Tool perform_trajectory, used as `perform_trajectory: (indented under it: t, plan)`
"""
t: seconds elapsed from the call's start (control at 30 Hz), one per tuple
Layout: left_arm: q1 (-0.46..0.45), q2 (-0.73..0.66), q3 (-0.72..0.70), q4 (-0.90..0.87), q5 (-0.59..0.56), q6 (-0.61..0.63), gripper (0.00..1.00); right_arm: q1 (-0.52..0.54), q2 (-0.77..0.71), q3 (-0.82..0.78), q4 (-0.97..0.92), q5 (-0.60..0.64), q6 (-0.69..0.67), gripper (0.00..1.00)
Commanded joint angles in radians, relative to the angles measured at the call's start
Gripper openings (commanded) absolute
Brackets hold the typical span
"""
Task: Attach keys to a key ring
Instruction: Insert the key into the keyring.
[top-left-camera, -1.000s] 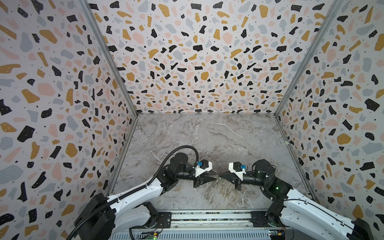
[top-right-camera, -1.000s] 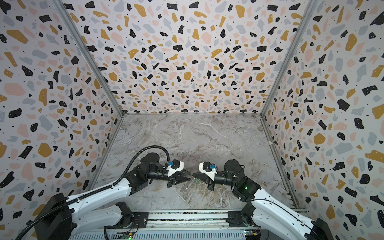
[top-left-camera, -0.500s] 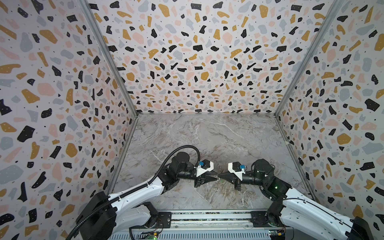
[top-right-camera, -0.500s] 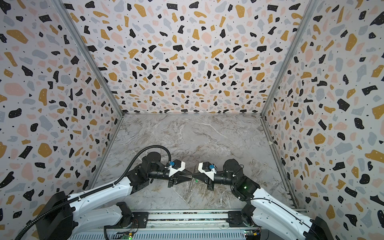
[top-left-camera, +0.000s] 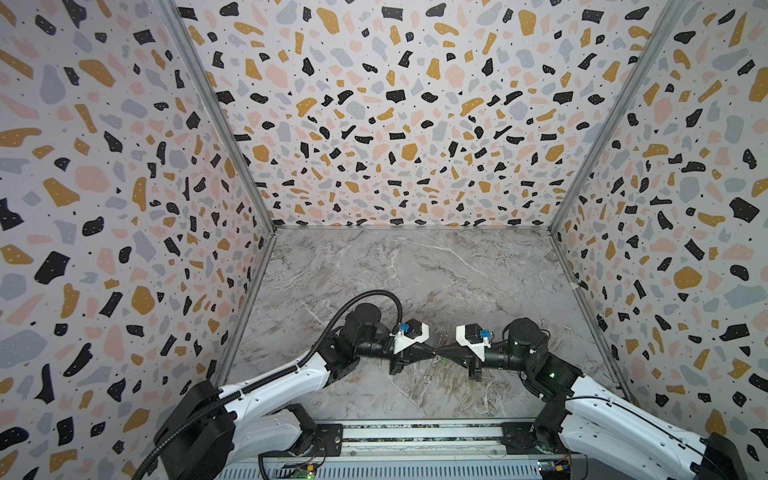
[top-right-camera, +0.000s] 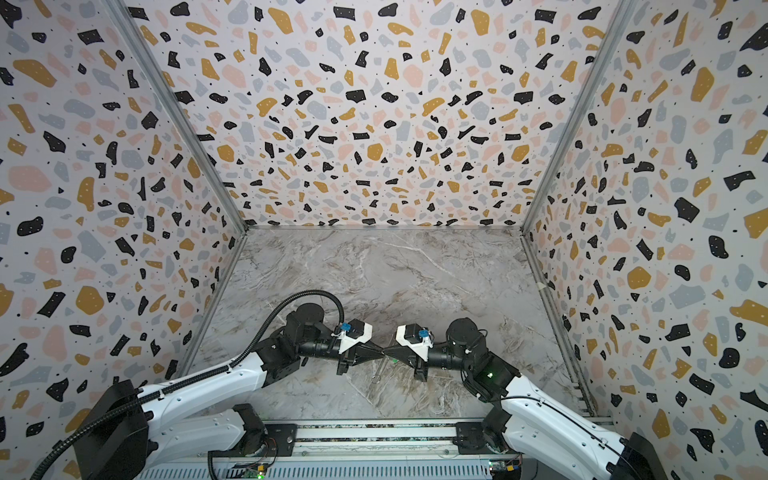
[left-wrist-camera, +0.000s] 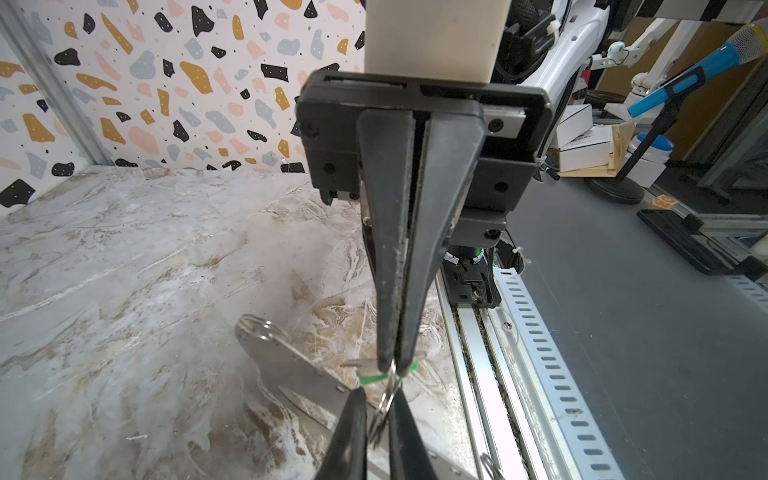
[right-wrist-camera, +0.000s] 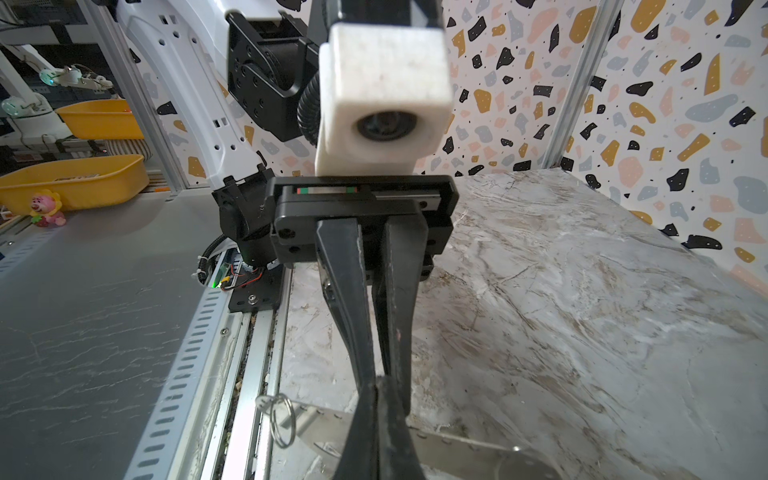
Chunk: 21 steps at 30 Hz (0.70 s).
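My two grippers meet tip to tip low over the marble table's front, the left gripper (top-left-camera: 433, 353) facing the right gripper (top-left-camera: 440, 354). In the left wrist view the right gripper (left-wrist-camera: 392, 363) is shut on the end of the key ring, in front of the key's bright green head (left-wrist-camera: 371, 379). Just below it, my left gripper (left-wrist-camera: 380, 399) is shut on the key ring (left-wrist-camera: 386, 406), a thin wire loop seen edge-on between the black fingers (left-wrist-camera: 353, 432). The right wrist view shows the right gripper (right-wrist-camera: 376, 384) with jaws pressed together, hiding both key and ring. The left fingers (right-wrist-camera: 345, 311) come down to the same spot.
A flat grey metal plate with small dots (left-wrist-camera: 291, 370) lies on the marble under the grippers, with a wire ring (right-wrist-camera: 282, 419) at its end. An aluminium rail (left-wrist-camera: 478, 332) runs along the table's front edge. Terrazzo walls close in the other three sides.
The left gripper's jaws have closed in the last half second. The two grippers have drawn only slightly closer, still tip to tip.
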Motion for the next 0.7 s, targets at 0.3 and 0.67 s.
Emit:
perform_trajectory:
  t: [0.3, 0.67]
  plan:
    - [-0.006, -0.033, 0.003, 0.047, 0.011, 0.004, 0.0, 0.001, -0.024, 0.034, 0.023, 0.002, 0.001, 0.0]
    - [-0.001, -0.053, -0.015, 0.063, -0.028, -0.014, 0.0, 0.002, -0.059, 0.017, 0.014, 0.009, 0.009, 0.0]
